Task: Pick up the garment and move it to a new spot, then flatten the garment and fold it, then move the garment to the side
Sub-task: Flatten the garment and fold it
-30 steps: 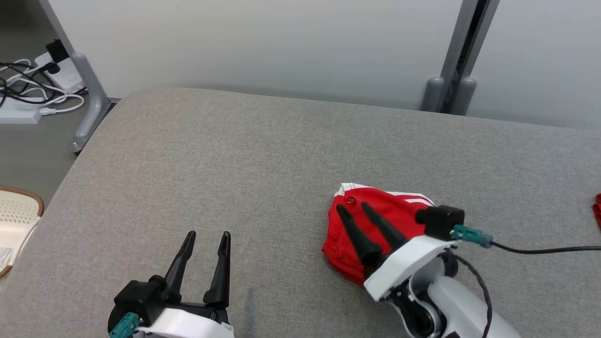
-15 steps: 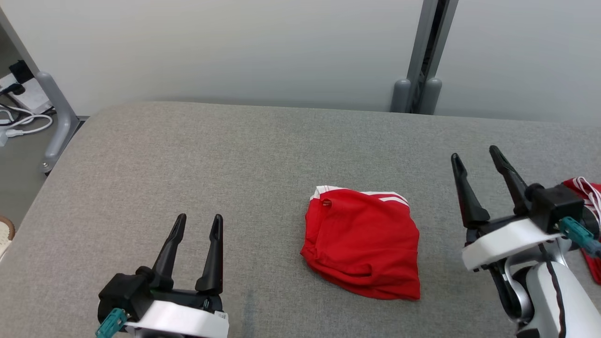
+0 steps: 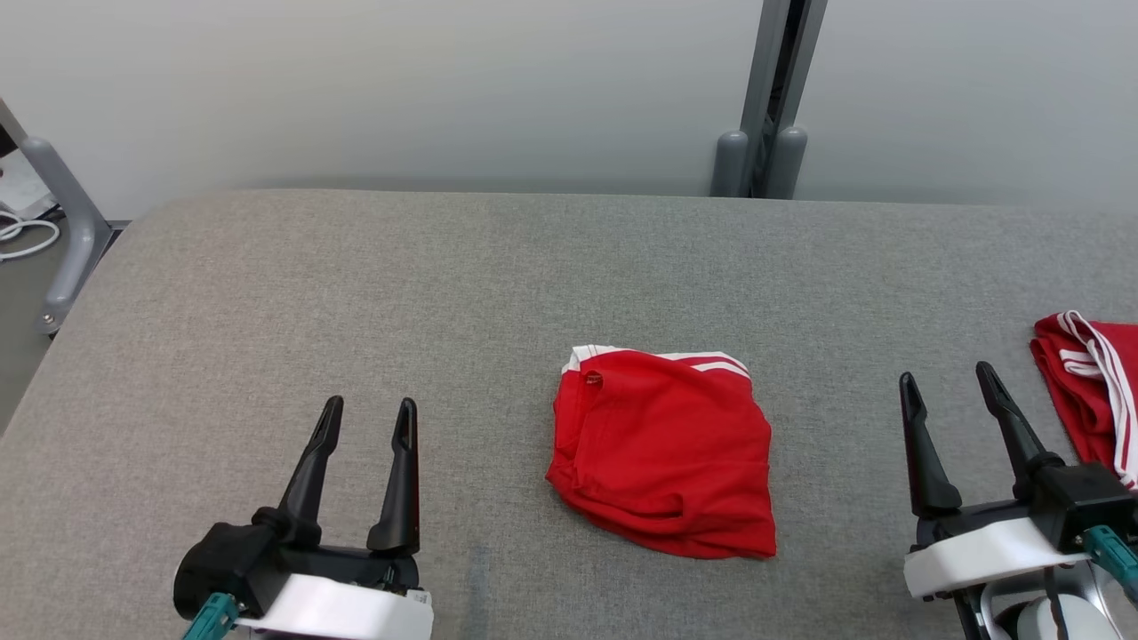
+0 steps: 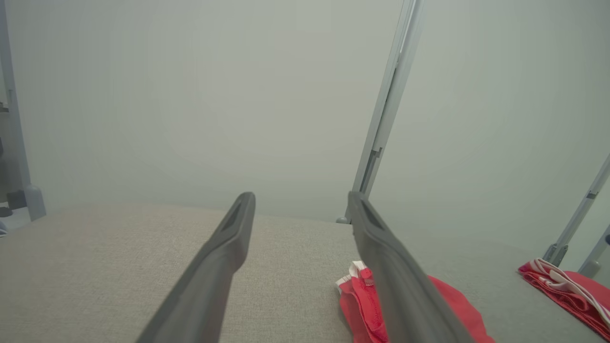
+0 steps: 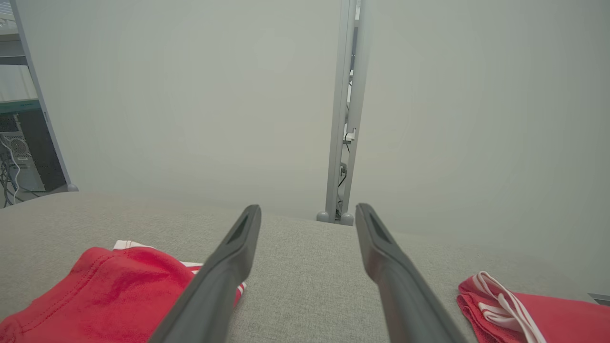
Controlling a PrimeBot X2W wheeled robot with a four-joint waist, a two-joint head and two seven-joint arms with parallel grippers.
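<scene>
The head view looks steeply down on the grey bench [image 3: 356, 293] from above. Both wrist views skim low across it toward the pale wall [image 4: 190, 95], sharing the folded red garment [image 3: 662, 453].

Left end effector [image 3: 370, 407], right end effector [image 3: 945, 377]: black tapered fingers [image 3: 400, 480], white cuffs [image 3: 342, 612], teal plugs [image 3: 1107, 544].

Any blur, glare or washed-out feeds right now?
Head view: sharp, evenly lit, no glare, the folded red garment crisp. Left wrist view: hazy and low in contrast, the left tool soft up close. Right wrist view: pale too, the right tool blurred near the lens, garment seams readable.
</scene>
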